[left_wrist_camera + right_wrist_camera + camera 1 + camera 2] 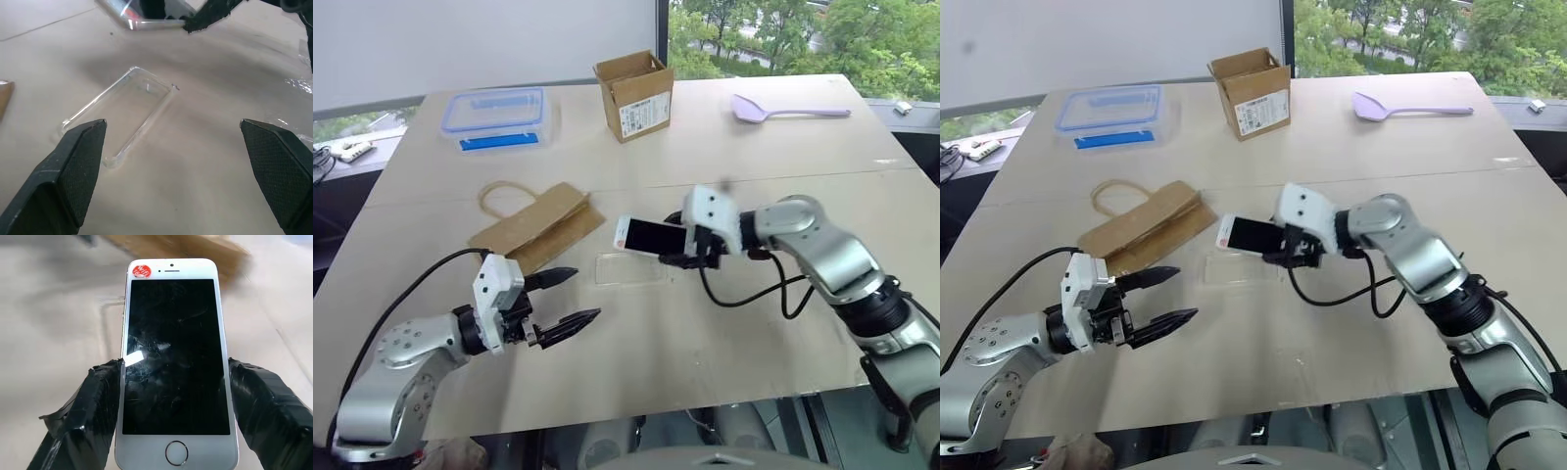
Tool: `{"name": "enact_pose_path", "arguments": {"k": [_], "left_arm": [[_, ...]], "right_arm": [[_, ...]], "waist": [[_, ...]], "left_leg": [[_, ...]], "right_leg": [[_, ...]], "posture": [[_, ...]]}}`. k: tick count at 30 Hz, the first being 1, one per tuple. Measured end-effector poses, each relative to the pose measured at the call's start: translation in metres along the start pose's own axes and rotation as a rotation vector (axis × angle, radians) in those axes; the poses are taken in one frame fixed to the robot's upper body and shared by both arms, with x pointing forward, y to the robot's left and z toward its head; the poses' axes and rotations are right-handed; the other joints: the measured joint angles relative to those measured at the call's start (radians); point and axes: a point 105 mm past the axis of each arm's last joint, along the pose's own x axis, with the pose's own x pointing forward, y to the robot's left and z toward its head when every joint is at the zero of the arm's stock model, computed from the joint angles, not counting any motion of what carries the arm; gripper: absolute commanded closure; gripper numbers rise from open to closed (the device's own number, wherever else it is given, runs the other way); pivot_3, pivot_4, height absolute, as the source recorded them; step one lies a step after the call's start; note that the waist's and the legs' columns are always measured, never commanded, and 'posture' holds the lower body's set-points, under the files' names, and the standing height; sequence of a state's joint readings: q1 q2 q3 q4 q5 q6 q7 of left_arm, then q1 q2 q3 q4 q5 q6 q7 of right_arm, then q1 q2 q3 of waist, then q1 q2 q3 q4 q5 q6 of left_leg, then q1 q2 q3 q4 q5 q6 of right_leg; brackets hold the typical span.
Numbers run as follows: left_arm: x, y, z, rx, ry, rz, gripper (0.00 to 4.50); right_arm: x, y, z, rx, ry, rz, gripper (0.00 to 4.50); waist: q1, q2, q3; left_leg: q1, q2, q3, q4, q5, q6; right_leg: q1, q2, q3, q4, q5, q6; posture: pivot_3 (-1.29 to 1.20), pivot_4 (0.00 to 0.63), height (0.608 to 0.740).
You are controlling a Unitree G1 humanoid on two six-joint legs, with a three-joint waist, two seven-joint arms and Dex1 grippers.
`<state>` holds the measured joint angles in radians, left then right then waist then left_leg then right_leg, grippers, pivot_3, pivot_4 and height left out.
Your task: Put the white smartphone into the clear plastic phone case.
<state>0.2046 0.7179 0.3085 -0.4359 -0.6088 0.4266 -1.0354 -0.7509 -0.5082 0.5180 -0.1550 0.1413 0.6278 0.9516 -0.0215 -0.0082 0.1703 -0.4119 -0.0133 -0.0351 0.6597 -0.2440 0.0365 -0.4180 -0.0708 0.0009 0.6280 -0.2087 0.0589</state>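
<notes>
On the pale wooden table [724, 147], at the far side, sit a clear food box with a blue-rimmed lid [496, 117] and an open brown cardboard carton [634, 95]. Nearer lies a flat brown paper bag with a loop handle [536, 227]. Right gripper [690, 245] clamps the white smartphone with black screen [647, 236] by its long edges, raised above the table, just over the far end of the case. Left gripper [570, 298]: fingers spread wide, holding nothing, near the case. Clear plastic phone case [628, 268], thin and transparent, lies flat, unfilled, between the grippers.
</notes>
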Motion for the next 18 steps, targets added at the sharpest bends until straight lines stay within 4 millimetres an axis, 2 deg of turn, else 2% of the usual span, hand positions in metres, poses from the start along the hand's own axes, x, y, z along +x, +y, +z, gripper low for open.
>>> {"name": "enact_pose_path", "arguments": {"k": [2, 4, 7, 18], "left_arm": [[-0.002, 0.001, -0.003, -0.009, 0.007, 0.003, 0.0], [-0.004, 0.0, -0.007, -0.018, 0.016, 0.005, 0.0], [-0.006, -0.002, -0.009, -0.023, 0.021, 0.008, 0.0], [-0.01, -0.001, -0.013, -0.014, 0.038, 0.029, 0.0]], "right_arm": [[0.017, 0.004, -0.015, 0.018, 0.056, 0.027, 1.55], [0.024, 0.004, -0.023, 0.034, 0.083, 0.038, 1.55], [0.025, 0.0, -0.019, -0.029, 0.106, 0.046, 1.56], [0.034, 0.007, -0.013, -0.194, 0.147, 0.11, 1.56]], "waist": [[0.002, 0.0, 0.0], [0.005, 0.0, 0.0], [0.006, 0.0, 0.0], [0.003, 0.0, 0.0]], "left_leg": [[-0.001, 0.0, 0.001, 0.0, 0.0, 0.0], [-0.002, -0.001, 0.001, 0.0, 0.0, 0.0], [-0.001, 0.0, 0.001, 0.0, 0.0, -0.001], [0.0, 0.0, 0.001, 0.0, 0.0, -0.001]], "right_leg": [[-0.001, 0.0, 0.001, 0.0, 0.0, 0.0], [-0.002, 0.0, 0.001, 0.0, 0.001, 0.002], [-0.002, 0.0, 0.001, 0.0, 0.002, 0.003], [-0.002, 0.0, 0.001, 0.0, 0.001, 0.001]], "posture": [[0.0, 0.15, 0.74], [0.0, 0.15, 0.74], [0.0, 0.15, 0.74], [0.0, 0.15, 0.74]]}}
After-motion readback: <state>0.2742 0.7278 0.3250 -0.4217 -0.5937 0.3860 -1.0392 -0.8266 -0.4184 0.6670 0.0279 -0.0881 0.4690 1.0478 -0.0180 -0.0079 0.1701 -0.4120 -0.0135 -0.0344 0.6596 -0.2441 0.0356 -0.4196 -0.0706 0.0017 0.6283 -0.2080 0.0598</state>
